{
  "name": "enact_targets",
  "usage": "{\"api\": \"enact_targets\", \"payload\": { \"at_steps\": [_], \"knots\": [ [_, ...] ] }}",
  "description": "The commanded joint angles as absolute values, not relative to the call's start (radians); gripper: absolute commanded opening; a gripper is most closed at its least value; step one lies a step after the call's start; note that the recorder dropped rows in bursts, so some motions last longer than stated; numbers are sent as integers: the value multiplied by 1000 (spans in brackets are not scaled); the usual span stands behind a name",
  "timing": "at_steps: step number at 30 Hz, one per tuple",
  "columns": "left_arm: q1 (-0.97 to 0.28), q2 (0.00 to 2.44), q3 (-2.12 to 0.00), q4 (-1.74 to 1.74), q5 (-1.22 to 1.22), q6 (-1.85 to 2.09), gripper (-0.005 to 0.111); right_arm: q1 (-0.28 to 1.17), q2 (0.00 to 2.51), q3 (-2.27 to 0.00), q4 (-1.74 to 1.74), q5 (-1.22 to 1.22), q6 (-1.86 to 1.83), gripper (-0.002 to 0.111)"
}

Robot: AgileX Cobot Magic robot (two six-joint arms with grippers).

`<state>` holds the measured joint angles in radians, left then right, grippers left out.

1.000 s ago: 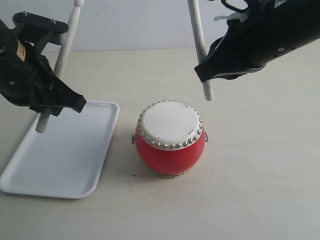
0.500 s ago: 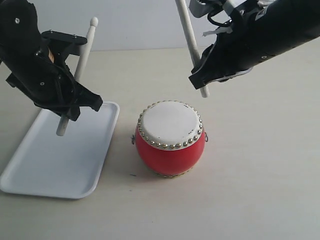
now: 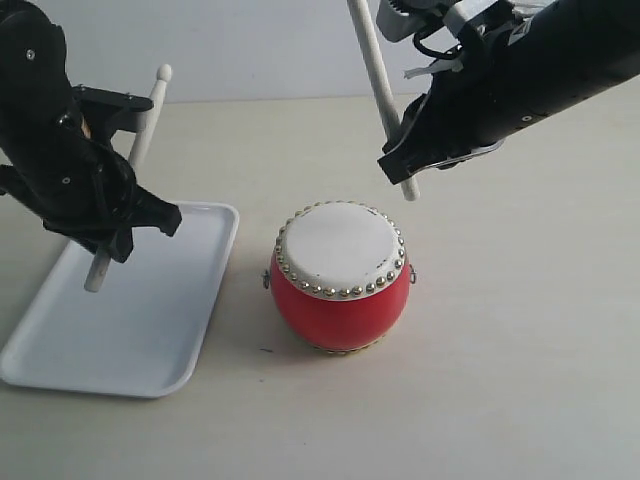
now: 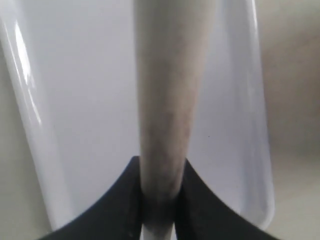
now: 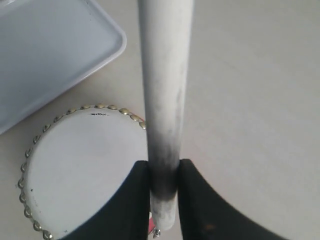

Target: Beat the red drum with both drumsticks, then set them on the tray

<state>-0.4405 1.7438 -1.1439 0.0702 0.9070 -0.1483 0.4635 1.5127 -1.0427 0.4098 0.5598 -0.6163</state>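
Exterior view shows your left tool (image 3: 118, 232) and right tool (image 3: 400, 166) each clenching a seemingly light, stiff drumstick (image 3: 367, 50) near its butt, a sound hold.

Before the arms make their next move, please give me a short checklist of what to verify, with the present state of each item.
1. Left tool shut on the left drumstick: ok.
2. Right tool shut on the right drumstick: ok.
3. Left drumstick's lower end above the tray: ok.
4. Tray free to receive the sticks: ok, no stick lies in it.
5. Red drum upright, skin uncovered: ok.
6. Right drumstick over the tray: not ok, its lower end is near the drum's rim.
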Motion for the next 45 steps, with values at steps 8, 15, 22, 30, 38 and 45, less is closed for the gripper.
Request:
{"api": "enact_targets", "payload": {
  "at_steps": [8,15,22,30,38,45],
  "knots": [
    [-400,1772,-1042,71,800,-164,0,465,1513,-1043,441,578,-626,0],
    [-400,1830,-1042,73,799,-164,0,465,1513,-1043,441,581,-626,0],
    [-382,1832,-1038,77,875,-164,0,465,1513,-1043,441,581,-626,0],
    [-380,1828,-1003,90,877,-164,0,465,1513,-1043,441,577,-626,0],
    [-380,1828,-1003,94,877,-164,0,465,1513,-1043,441,579,-626,0],
    [-380,1828,-1003,101,877,-164,0,465,1513,-1043,441,579,-626,0]
  ]
}}
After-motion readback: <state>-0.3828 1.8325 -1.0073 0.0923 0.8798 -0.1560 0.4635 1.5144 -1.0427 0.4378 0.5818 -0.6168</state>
